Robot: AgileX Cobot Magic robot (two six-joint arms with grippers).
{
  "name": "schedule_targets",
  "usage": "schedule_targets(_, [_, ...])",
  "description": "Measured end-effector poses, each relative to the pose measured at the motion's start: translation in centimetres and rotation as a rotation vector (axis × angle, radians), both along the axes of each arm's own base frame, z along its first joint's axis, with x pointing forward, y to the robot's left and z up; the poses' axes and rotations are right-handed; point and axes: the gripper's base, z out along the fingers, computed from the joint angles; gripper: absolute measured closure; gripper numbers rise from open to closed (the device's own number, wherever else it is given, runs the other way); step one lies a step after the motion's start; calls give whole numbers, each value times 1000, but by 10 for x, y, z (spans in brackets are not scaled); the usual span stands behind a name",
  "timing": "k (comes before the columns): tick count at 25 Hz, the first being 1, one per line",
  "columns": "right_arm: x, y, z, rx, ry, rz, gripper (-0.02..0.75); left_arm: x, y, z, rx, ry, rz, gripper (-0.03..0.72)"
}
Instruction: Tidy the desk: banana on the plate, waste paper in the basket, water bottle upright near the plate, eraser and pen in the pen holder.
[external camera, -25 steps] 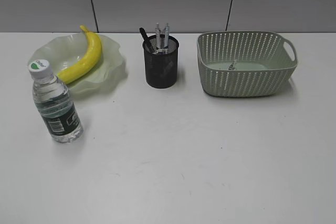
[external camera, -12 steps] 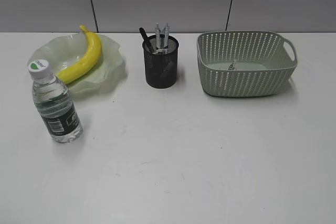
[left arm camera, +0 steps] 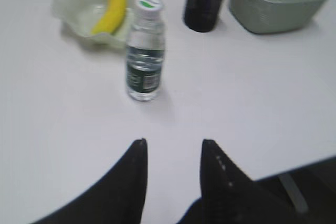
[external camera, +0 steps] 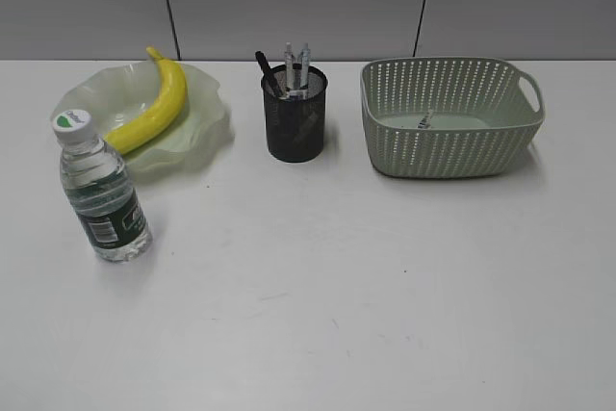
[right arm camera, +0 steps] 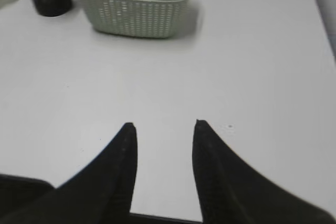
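While both end effectors, left (left arm camera: 172,142) and right (right arm camera: 163,125), hover parted and empty, the curved yellow banana (external camera: 152,104) lies on the wavy translucent green plate (external camera: 197,132).

One banana (external camera: 152,106), one plate (external camera: 192,137), one water bottle (external camera: 100,190), one pen holder (external camera: 295,117), one basket (external camera: 452,146).

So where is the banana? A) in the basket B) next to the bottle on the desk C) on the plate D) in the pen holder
C: the banana lies across the wavy green plate, well away from the basket.
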Motion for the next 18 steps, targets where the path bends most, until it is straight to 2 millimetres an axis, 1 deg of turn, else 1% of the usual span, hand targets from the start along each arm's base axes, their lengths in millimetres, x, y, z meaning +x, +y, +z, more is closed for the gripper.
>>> schedule_targets(3, [-1,1,0,0,0,-143,441,0,0,0,0,0,211,433])
schedule_targets(5, [-1,1,0,0,0,-194,441,0,0,0,0,0,339,433])
schedule_targets(7, [-1,1,0,0,0,-211,441,-1,0,0,-1,-3,425,433])
schedule_targets(11, [-1,1,0,1,0,-200,441,-6,0,0,-7,-36,486,433])
schedule_targets(13, [-1,1,0,2,0,-186,441,-10,-1,0,-11,-58,487,433])
schedule_targets(18, [-1,1,0,3,1,-169,441,-10,-1,0,-12,-59,487,433])
